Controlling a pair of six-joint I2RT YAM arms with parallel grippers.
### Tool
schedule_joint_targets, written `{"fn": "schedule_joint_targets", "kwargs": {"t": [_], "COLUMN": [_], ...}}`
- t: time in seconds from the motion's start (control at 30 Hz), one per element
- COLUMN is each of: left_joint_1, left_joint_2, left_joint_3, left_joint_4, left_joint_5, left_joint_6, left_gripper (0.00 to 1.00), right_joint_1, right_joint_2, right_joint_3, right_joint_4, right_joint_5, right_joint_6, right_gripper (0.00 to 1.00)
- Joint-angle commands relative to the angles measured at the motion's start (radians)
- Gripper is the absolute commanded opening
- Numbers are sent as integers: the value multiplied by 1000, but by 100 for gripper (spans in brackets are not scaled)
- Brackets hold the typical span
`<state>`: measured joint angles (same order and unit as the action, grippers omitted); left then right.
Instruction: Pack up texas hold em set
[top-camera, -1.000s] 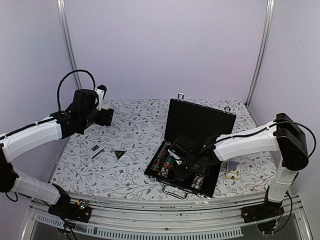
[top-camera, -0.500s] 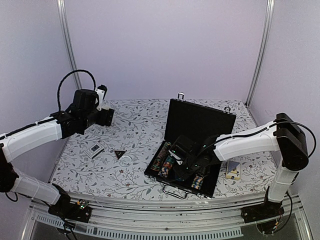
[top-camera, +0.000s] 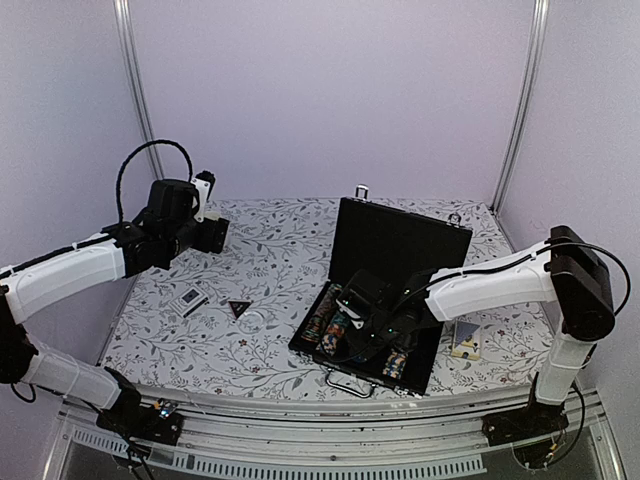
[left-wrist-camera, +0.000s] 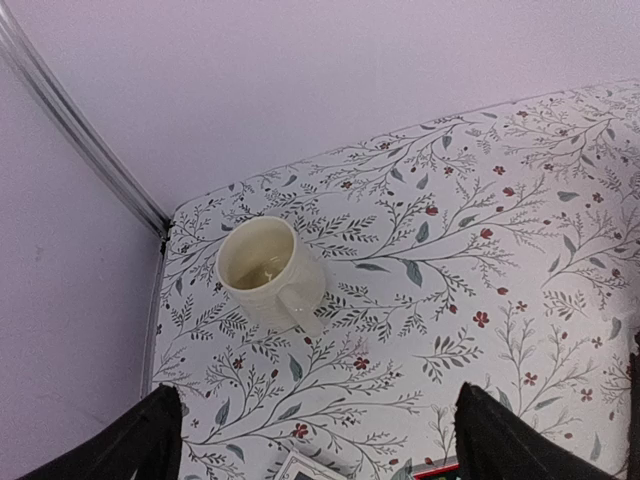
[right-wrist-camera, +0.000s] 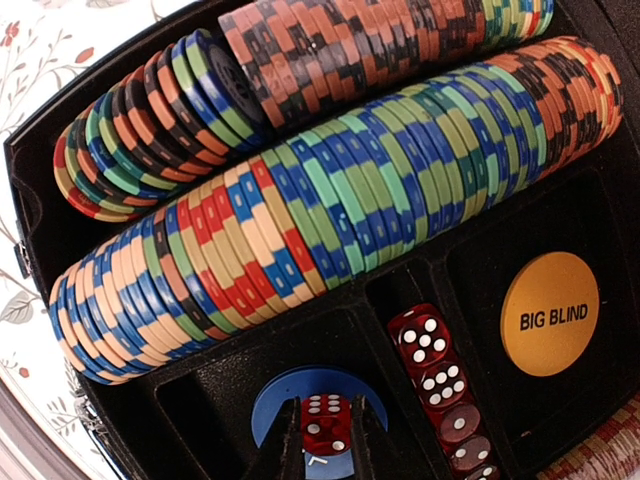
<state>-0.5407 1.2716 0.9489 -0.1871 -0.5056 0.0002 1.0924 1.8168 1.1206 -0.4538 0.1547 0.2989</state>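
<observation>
The right gripper (right-wrist-camera: 325, 450) was clamped on a red die (right-wrist-camera: 325, 418) at the bottom centre of its wrist view, a finger on either side; directly beneath lay the blue disc (right-wrist-camera: 275, 400) in its pocket; just right of it the dice row (right-wrist-camera: 440, 385) ran its slot from upper left to lower right, so I judged the die belonged that way; further right an orange disc (right-wrist-camera: 550, 313) read "BIG BLIND"; chip rows (right-wrist-camera: 330, 240) filled the upper frame, all inside the open briefcase (top-camera: 400, 240). The left gripper (left-wrist-camera: 320, 438), fingers wide apart and empty, hung well off, facing the mug (left-wrist-camera: 265, 270).
</observation>
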Motion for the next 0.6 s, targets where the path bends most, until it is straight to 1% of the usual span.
{"fn": "schedule_joint_targets", "kwargs": {"t": [0.0,0.57], "left_joint_1": [-21,-25], "left_joint_2": [10,14], "left_joint_3": [10,10], "left_joint_4": [2,2], "left_joint_5": [-7,-12], "left_joint_6": [12,14], "left_gripper": [95,95], "right_joint_1": [4,4], "right_joint_2": [27,46], "right_joint_3": [22,38], "right_joint_4": [-10,-16], "right_joint_5": [16,16], "right_joint_6": [9,11], "right_gripper": [18,18]}}
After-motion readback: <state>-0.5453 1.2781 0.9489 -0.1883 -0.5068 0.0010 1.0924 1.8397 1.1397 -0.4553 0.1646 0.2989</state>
